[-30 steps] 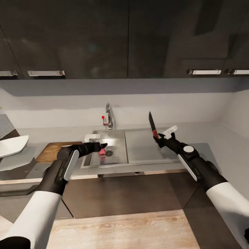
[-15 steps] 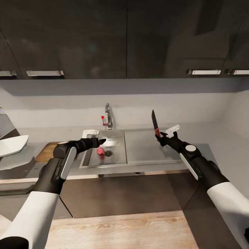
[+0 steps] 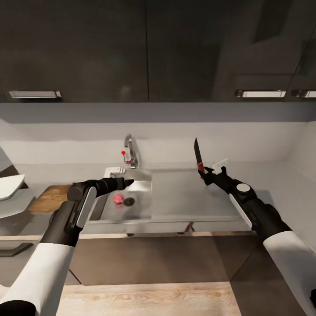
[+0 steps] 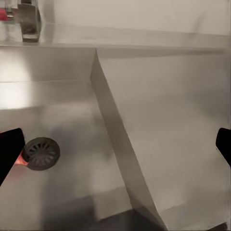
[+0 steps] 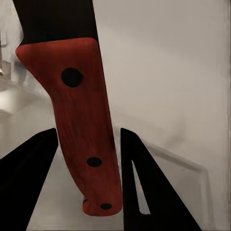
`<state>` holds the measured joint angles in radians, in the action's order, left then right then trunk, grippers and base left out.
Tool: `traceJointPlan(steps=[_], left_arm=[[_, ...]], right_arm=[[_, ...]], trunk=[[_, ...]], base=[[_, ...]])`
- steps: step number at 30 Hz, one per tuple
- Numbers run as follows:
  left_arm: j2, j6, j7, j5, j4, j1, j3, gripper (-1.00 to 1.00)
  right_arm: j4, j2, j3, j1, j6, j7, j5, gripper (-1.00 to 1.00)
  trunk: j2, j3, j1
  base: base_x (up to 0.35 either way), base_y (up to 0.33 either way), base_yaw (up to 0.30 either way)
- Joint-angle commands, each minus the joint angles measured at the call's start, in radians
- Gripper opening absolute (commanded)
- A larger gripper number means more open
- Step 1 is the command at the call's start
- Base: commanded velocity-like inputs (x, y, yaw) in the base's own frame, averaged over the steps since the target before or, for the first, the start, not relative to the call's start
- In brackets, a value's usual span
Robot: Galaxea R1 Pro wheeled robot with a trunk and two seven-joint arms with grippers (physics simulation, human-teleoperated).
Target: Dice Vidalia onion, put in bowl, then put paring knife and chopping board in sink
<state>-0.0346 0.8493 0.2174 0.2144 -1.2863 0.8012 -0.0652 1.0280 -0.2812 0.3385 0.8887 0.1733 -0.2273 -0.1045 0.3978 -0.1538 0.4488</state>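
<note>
The Vidalia onion, small and pinkish, lies on the floor of the sink beside the round drain. My left gripper hovers open just above and behind the onion. In the left wrist view the gripper spans the basin, with a red sliver of onion by one fingertip. My right gripper is shut on the paring knife, holding it blade-up over the drainboard. Its red handle sits between the fingers. The chopping board lies left of the sink, with the white bowl beyond it.
A chrome tap with a red knob stands behind the basin. Black upper cabinets hang above the backsplash. The grey countertop runs on to the right of the drainboard, up to a side wall.
The camera has shifted, sliding the scene leftward. My left gripper has lifted off the onion, which stays by the drain. The right gripper still holds the knife upright.
</note>
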Motion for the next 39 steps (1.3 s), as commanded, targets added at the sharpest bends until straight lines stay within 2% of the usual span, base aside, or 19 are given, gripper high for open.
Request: traceJointPlan(steps=[1,11,16,23,28,32,34,36,39], left_arm=[[-0.001,0.005,0.000,0.002,-0.001,0.001,-0.001,1.00],[-0.001,0.008,0.002,0.002,0.001,0.001,-0.003,1.00],[-0.025,0.008,0.003,0.001,0.045,0.001,-0.002,1.00],[-0.047,0.010,0.005,0.000,0.052,0.001,-0.004,1.00],[-0.079,0.011,0.006,0.000,0.047,0.001,-0.005,1.00],[-0.096,0.011,0.008,0.000,0.045,0.001,-0.006,1.00],[-0.101,0.011,0.008,0.000,0.044,0.001,-0.008,1.00],[-0.102,0.011,0.008,0.000,0.043,0.001,-0.009,1.00],[-0.101,0.011,0.009,0.000,0.043,0.001,-0.016,1.00]], right_arm=[[0.001,-0.001,0.002,0.001,0.006,0.000,-0.011,-1.00],[0.001,-0.001,0.002,0.001,0.006,0.000,-0.011,-1.00],[0.001,-0.001,0.004,0.001,0.007,0.001,-0.008,-1.00],[0.000,-0.001,0.006,0.001,0.009,0.002,0.006,-1.00],[-0.010,-0.001,0.007,0.001,0.009,0.003,0.040,-1.00],[-0.029,-0.001,0.007,0.001,0.008,0.028,0.108,-1.00],[-0.040,-0.001,0.007,0.001,0.008,0.075,0.166,-1.00],[-0.045,-0.001,0.007,0.001,0.008,0.120,0.191,-1.00],[-0.049,-0.001,0.007,0.001,0.007,0.158,0.207,-1.00]], trunk=[[0.002,-0.002,0.001],[0.002,-0.002,0.001],[0.002,-0.002,0.001],[0.002,-0.002,0.001],[0.002,-0.002,0.001],[0.002,-0.002,0.001],[0.002,-0.002,0.001],[0.002,-0.002,0.001],[0.002,-0.002,0.001]], base=[[0.269,-0.246,0.002],[0.264,-0.169,0.065],[0.063,-0.010,0.024],[0.007,-0.001,0.003],[0.000,0.000,0.000],[0.000,0.000,0.000],[0.000,0.000,0.000],[0.000,0.000,0.000],[0.000,0.000,0.000]])
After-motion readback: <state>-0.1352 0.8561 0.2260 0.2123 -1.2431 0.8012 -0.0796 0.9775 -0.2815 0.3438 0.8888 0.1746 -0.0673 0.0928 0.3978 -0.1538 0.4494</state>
